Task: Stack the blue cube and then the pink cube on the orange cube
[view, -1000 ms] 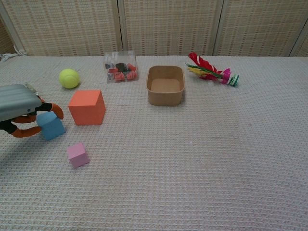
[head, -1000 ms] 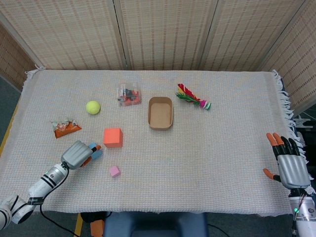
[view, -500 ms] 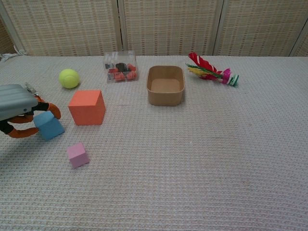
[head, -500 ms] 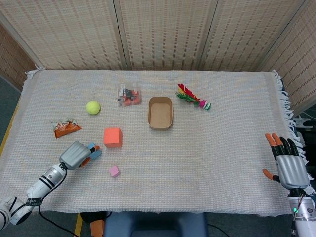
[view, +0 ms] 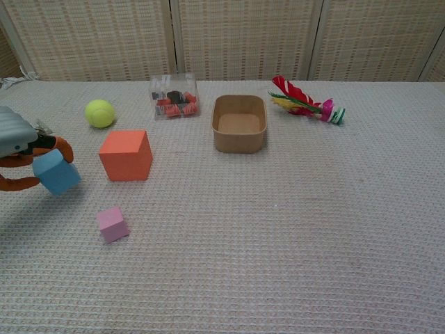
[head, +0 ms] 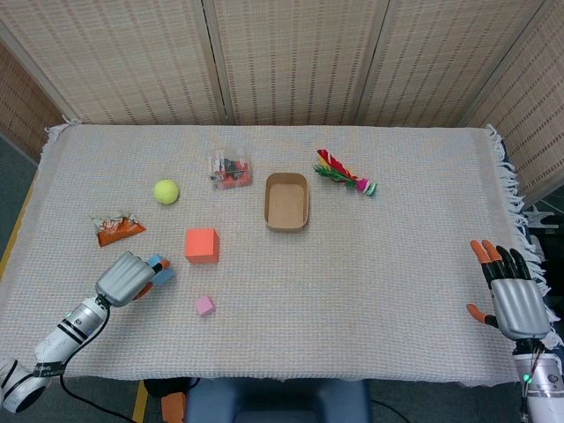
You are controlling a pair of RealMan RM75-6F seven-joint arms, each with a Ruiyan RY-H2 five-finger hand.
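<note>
My left hand (head: 128, 278) (view: 17, 149) holds the blue cube (view: 55, 172) (head: 160, 269) lifted a little off the cloth, left of the orange cube (head: 201, 245) (view: 126, 154). The small pink cube (head: 204, 306) (view: 112, 224) lies on the cloth in front of the orange cube, apart from both. My right hand (head: 511, 291) hovers at the table's right edge with its fingers spread and nothing in it; the chest view does not show it.
A tennis ball (head: 166, 191) (view: 99, 113), a clear box of small parts (head: 230, 170), a brown cardboard tray (head: 286, 202) (view: 239, 123), a feathered shuttlecock (head: 344, 174) and an orange snack packet (head: 115, 229) lie behind the cubes. A woven cloth (head: 379, 264) covers the table.
My left hand has drawn back to the left and lifted the blue cube away from the orange cube. My right hand has slid slightly toward me.
</note>
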